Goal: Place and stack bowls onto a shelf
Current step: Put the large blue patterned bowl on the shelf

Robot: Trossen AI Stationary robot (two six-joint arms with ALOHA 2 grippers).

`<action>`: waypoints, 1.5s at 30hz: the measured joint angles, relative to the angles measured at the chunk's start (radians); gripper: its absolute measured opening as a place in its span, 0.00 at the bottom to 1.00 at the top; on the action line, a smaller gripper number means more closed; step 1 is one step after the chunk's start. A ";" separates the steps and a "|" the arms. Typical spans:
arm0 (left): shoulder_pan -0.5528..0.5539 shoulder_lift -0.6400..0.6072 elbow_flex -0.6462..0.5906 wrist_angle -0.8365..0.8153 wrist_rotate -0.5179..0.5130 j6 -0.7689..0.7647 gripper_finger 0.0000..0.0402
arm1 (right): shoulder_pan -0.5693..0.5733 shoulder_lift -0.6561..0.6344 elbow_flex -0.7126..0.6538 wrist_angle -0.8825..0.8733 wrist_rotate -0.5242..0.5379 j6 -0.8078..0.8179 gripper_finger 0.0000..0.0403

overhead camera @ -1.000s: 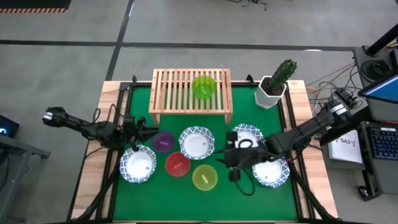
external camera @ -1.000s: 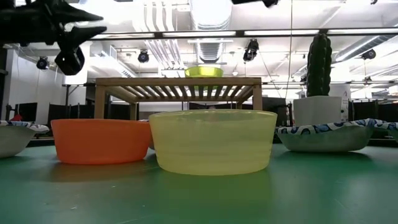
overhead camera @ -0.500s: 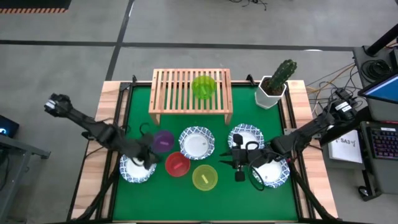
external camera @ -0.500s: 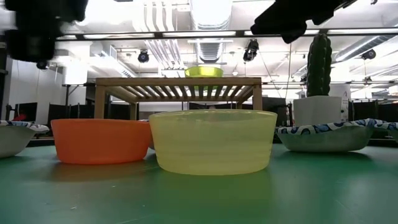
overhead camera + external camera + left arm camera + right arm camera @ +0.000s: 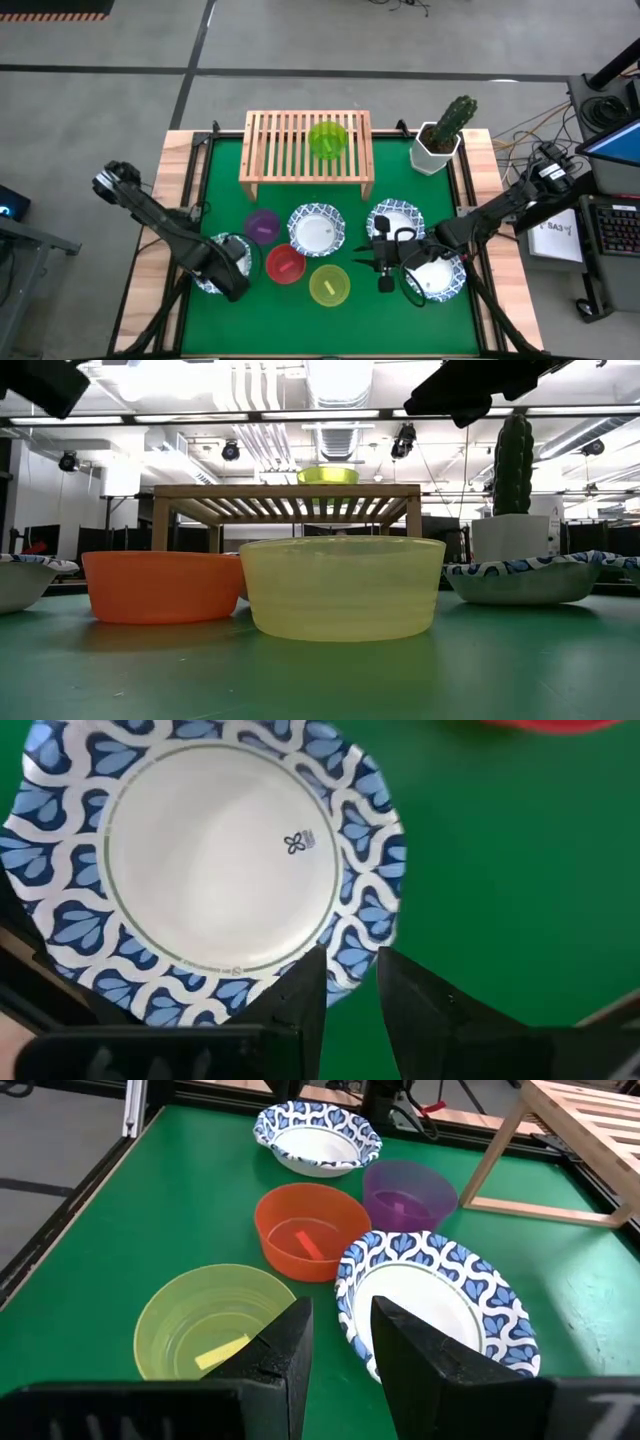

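Below the left hand (image 5: 345, 995), whose two dark fingers stand a narrow gap apart and hold nothing, lies a white bowl with a blue patterned rim (image 5: 205, 860) on the green tabletop (image 5: 225, 200); the fingertips sit just over that bowl's rim. Beyond this hand, toward the middle of the mat, the purple bowl (image 5: 262, 226), red bowl (image 5: 285, 264) and yellow bowl (image 5: 329, 285) cluster around a second patterned bowl (image 5: 317, 228).

The right hand (image 5: 337, 1335) hovers with its fingers also narrowly parted and empty, the yellow bowl and the middle patterned bowl just ahead of it. Two more patterned bowls (image 5: 396, 216) lie beside and under its arm.

Farther back, the light-wood shelf (image 5: 270, 150) stands at the mat's far edge with the green bowl (image 5: 327, 139) on its slats. A cactus in a white pot (image 5: 440, 140) stands beside the shelf. From table height, ceiling ducts and strip lights (image 5: 330, 415) fill the room behind.
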 joint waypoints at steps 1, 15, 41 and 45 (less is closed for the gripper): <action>0.000 0.011 -0.004 -0.001 0.004 0.000 0.19 | 0.000 0.000 0.000 0.000 -0.001 0.002 0.24; -0.002 0.114 -0.006 0.117 0.017 0.007 0.52 | 0.000 0.001 0.000 -0.002 -0.008 0.010 0.24; -0.010 0.272 -0.006 0.144 0.016 0.040 0.05 | 0.000 0.001 0.000 -0.007 -0.007 0.004 0.24; -0.010 0.272 -0.006 0.143 0.035 0.040 0.03 | 0.000 0.001 0.000 -0.008 -0.007 0.004 0.24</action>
